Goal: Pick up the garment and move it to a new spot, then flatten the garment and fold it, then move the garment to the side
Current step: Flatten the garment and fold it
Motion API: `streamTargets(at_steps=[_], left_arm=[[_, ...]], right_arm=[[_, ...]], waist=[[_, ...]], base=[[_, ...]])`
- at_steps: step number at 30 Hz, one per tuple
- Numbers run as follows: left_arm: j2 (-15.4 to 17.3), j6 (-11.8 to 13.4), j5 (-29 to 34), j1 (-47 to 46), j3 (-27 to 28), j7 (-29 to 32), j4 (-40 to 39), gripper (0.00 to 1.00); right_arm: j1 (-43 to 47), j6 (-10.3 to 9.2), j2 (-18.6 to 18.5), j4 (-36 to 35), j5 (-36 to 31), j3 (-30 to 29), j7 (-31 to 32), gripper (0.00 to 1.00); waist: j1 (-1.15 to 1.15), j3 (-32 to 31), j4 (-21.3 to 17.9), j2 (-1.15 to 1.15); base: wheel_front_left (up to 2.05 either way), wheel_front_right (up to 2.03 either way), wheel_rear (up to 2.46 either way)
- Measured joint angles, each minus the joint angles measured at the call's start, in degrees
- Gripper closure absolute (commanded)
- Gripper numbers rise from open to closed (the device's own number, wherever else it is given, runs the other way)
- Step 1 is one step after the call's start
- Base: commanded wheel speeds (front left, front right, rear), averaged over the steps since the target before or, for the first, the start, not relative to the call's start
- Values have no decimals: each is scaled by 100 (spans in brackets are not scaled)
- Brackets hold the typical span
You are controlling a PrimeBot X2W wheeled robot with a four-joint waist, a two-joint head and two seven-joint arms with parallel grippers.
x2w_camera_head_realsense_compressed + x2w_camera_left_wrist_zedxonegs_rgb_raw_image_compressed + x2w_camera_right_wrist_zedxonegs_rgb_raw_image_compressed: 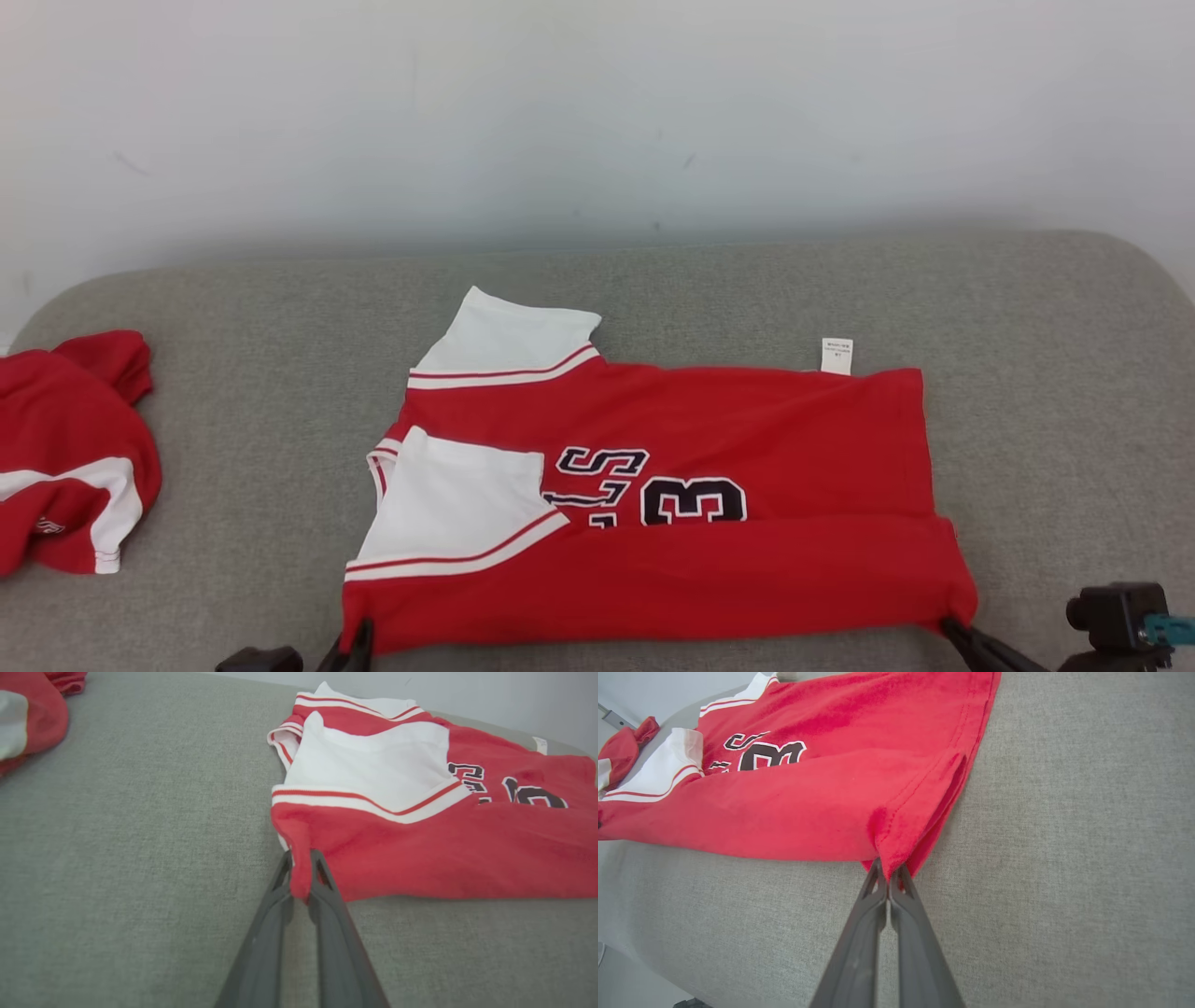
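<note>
One red shirt (766, 420), flat on grey top (233, 439), about mid. Near edge folded up over itself. White sleeves (457, 509) w/ red stripes on L side. Black-white "3" + letters half hidden by fold. Small white tag (836, 356) at far edge. L gripper (302, 858) pinching near L corner, R gripper (889, 865) pinching near R corner. 2nd red-white cloth (65, 448) well apart, far L.

The left gripper (301, 858), two long dark grey fingers, sits low and reaches forward, its tips pinched tight on the near left corner of the red fabric jersey with white sleeves (766, 420). The right gripper (888, 865) is posed much the same at the near right corner, fingers pressed together with a fold of hem caught between them. The two stand well apart, both pointing away from the robot's body.
</note>
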Motion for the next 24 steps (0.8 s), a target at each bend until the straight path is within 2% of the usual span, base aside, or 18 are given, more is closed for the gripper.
streamTargets(at_steps=[7, 16, 17, 18, 19, 24], left_arm=[[118, 313, -65, 477, 68, 354, -925, 100], [145, 342, -110, 537, -15, 546, -1144, 100], [142, 357, -105, 533, -16, 543, -1136, 100], [138, 382, -101, 532, -14, 505, -1132, 47], [136, 426, -76, 530, -13, 488, -1125, 0], [154, 515, 8, 485, 5, 305, -1104, 0]], right_arm=[[513, 0, 31, -377, 38, -331, 274, 100], [645, 0, 242, -503, -121, -597, 710, 100], [660, 0, 268, -499, -120, -626, 773, 42], [671, 0, 283, -499, -126, -662, 808, 0], [671, 0, 296, -499, -151, -714, 834, 0], [647, -1, 443, -673, -224, -949, 778, 0]], waist=[[0, 37, 170, 0], [1, 193, 362, 0], [1, 196, 379, 0], [1, 196, 392, 0], [1, 198, 399, 0], [1, 242, 389, 0]], base=[[0, 0, 0], [0, 0, 0], [0, 0, 0], [0, 0, 0], [0, 0, 0], [0, 0, 0]])
